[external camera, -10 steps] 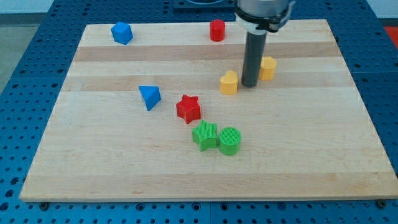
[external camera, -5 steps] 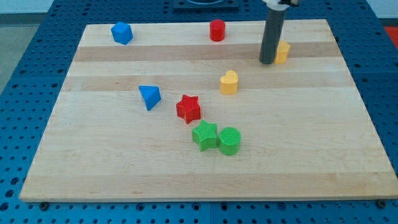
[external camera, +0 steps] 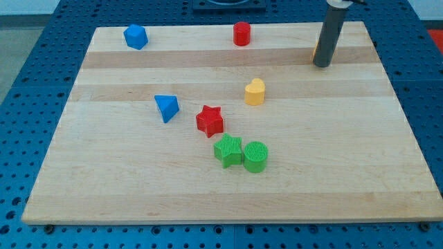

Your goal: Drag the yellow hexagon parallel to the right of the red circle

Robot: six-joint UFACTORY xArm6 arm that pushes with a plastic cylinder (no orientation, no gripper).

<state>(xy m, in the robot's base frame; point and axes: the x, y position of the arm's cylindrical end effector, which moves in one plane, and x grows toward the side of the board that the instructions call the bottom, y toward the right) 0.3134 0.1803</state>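
Observation:
The red circle (external camera: 241,33) stands near the board's top edge, at the middle. The yellow hexagon (external camera: 315,49) is at the upper right, almost wholly hidden behind my rod; only a thin sliver shows on the rod's left side. My tip (external camera: 322,64) rests on the board just below the hexagon, touching or nearly touching it. The hexagon lies well to the right of the red circle and a little lower in the view.
A yellow heart (external camera: 255,91) sits mid-board. A red star (external camera: 210,120), green star (external camera: 228,150) and green circle (external camera: 255,156) cluster below it. A blue triangle (external camera: 166,108) is at left, another blue block (external camera: 136,37) at top left. The wooden board (external camera: 104,187) lies on a blue pegboard.
My tip has moved up and to the right, pushing the yellow hexagon from beside the yellow heart toward the board's upper right. The other blocks have not moved.

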